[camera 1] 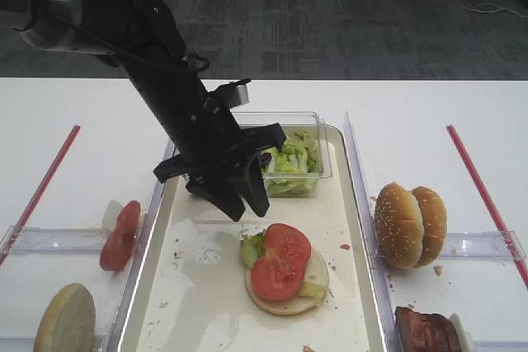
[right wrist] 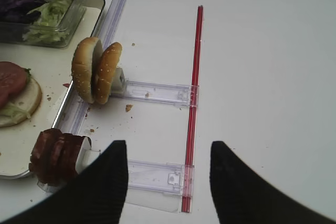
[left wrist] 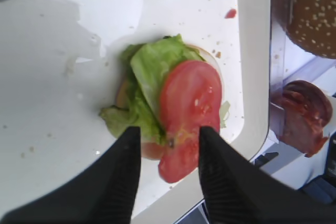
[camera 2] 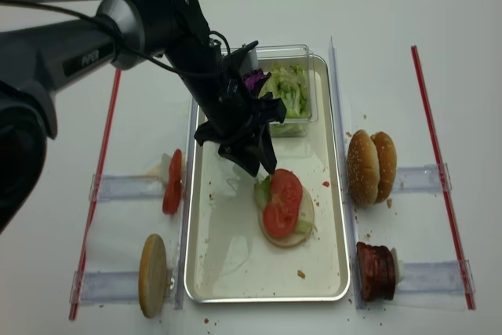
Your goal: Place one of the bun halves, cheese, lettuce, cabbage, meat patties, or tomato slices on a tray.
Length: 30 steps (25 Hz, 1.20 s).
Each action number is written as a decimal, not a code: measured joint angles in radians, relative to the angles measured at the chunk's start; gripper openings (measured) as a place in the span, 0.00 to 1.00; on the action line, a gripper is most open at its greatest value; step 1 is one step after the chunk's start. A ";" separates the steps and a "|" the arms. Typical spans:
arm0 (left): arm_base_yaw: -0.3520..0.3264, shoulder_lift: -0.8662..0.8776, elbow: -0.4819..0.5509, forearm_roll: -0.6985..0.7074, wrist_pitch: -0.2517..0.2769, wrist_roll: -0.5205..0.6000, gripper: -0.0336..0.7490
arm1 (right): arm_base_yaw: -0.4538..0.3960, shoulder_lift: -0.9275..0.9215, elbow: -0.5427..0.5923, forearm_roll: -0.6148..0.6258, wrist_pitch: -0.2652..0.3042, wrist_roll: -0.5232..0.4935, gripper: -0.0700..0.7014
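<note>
A: Nearest the left wrist camera, the two black fingers of the left gripper (left wrist: 168,174) are seen held apart, nothing clamped between them; through the gap the round red tomato slices (left wrist: 188,114) are seen.

B: Where are those slices located?

A: They are laid on a ruffled light green lettuce leaf (left wrist: 147,80), which is spread over a flat pale bun half (camera 1: 289,296), all resting on the long cream tray with a shiny metal rim (camera 2: 235,272). The left gripper (camera 2: 252,158) is held just above the stack, apart from it.

B: What is shown around it?

A: At the tray's far end a small clear plastic box (camera 1: 322,133) is set, filled with green lettuce and dark purple shredded cabbage (camera 2: 253,80). On clear racks to the right, two sesame-seeded bun halves (camera 1: 410,225) are stood on edge, with dark reddish-brown meat patties (camera 2: 376,271) nearer the camera. To the left, further tomato slices (camera 1: 120,237) and a pale bun half (camera 1: 66,319) are racked upright.

B: And the right gripper?

A: The right gripper (right wrist: 168,179) is held over the white table (right wrist: 262,77), fingers spread wide and empty.
</note>
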 joint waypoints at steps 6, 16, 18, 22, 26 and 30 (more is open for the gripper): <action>0.000 -0.025 -0.046 0.121 0.006 -0.116 0.40 | 0.000 0.000 0.000 0.000 0.000 0.000 0.61; 0.000 -0.110 -0.051 0.367 0.020 -0.291 0.40 | 0.000 0.000 0.000 0.000 0.000 0.000 0.61; 0.009 -0.126 -0.051 0.397 0.022 -0.301 0.40 | 0.000 0.000 0.000 0.000 0.000 0.000 0.61; 0.049 -0.149 -0.051 0.433 0.023 -0.303 0.40 | 0.000 0.000 0.000 0.000 0.000 0.000 0.61; 0.102 -0.171 -0.051 0.489 0.024 -0.304 0.40 | 0.000 0.000 0.000 0.000 0.000 0.000 0.61; 0.161 -0.205 -0.029 0.540 0.024 -0.303 0.40 | 0.000 0.000 0.000 0.000 0.000 0.000 0.61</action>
